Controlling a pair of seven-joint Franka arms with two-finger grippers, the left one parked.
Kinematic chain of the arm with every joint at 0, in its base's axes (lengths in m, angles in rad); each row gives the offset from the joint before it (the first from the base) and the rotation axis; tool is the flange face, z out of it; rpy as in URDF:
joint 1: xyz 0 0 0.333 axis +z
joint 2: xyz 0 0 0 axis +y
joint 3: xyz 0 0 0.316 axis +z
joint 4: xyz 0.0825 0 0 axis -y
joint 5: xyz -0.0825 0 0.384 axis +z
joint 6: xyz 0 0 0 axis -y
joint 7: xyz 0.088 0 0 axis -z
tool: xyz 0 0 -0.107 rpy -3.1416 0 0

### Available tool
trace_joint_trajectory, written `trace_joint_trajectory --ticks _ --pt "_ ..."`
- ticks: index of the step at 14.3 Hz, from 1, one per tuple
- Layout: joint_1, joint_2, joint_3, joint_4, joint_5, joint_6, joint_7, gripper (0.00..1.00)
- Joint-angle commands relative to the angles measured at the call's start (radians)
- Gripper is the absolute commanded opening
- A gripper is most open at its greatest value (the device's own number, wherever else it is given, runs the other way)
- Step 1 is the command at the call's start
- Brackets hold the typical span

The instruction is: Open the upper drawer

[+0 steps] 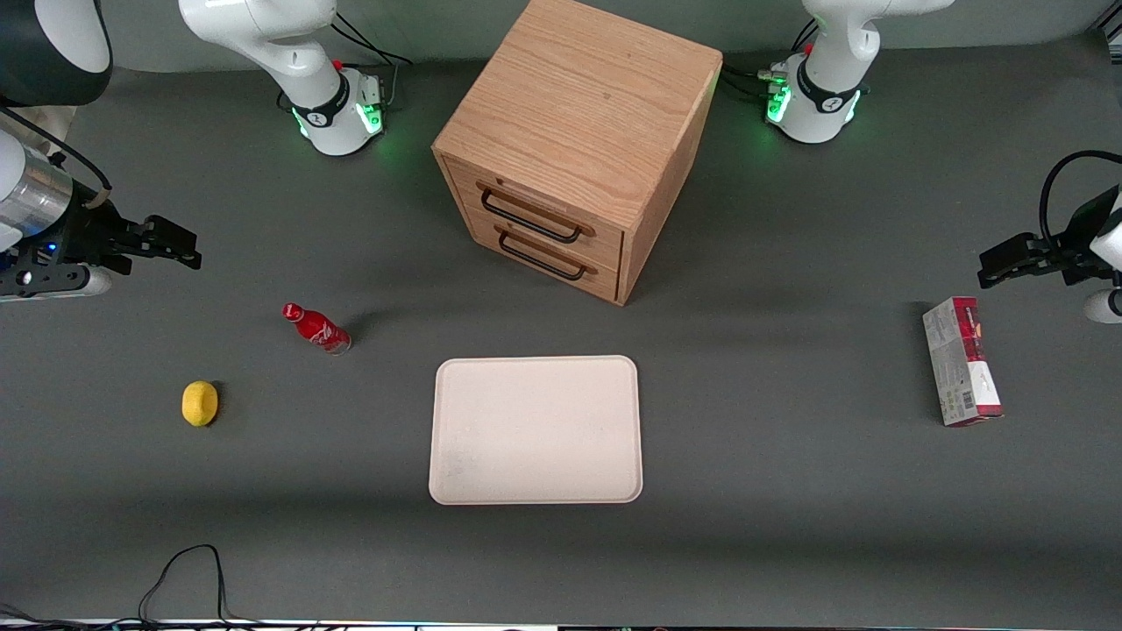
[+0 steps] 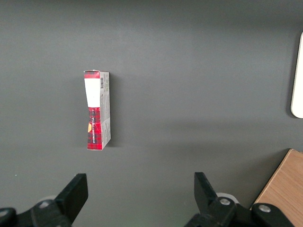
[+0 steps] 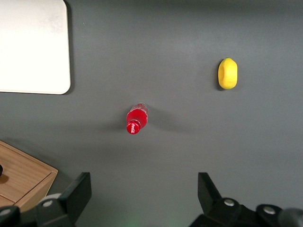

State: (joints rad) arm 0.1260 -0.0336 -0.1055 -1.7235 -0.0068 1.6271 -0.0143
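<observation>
The wooden cabinet (image 1: 578,114) stands in the middle of the table, far from the front camera. Its upper drawer (image 1: 536,203) is shut flush, with a black wire bar handle (image 1: 529,219). The lower drawer (image 1: 545,252) beneath it is shut too. My right gripper (image 1: 186,245) hovers above the table toward the working arm's end, well apart from the cabinet, open and empty. In the right wrist view the gripper (image 3: 144,189) has wide-spread fingers (image 3: 78,191) over bare table, and a corner of the cabinet (image 3: 23,175) shows.
A red bottle (image 1: 317,327) (image 3: 136,118) and a yellow lemon (image 1: 200,403) (image 3: 227,73) lie nearer the front camera than my gripper. A white tray (image 1: 535,429) lies in front of the cabinet. A red-and-white box (image 1: 960,372) (image 2: 97,109) lies toward the parked arm's end.
</observation>
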Motion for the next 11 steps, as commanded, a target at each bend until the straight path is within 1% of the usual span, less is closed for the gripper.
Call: trace_joint_trajectory --ticks 1,4,6,7,11 --pt "0.011 0.021 -0.008 0.036 -0.004 -0.027 0.025 1.00" --pt "0.014 0.024 -0.005 0.044 -0.002 -0.030 0.023 1.00" --pt "0.014 0.024 -0.003 0.051 0.028 -0.046 0.027 1.00" --pt "0.014 0.024 -0.003 0.056 0.033 -0.046 0.025 1.00" --pt "0.020 0.057 0.006 0.091 0.031 -0.067 0.020 1.00"
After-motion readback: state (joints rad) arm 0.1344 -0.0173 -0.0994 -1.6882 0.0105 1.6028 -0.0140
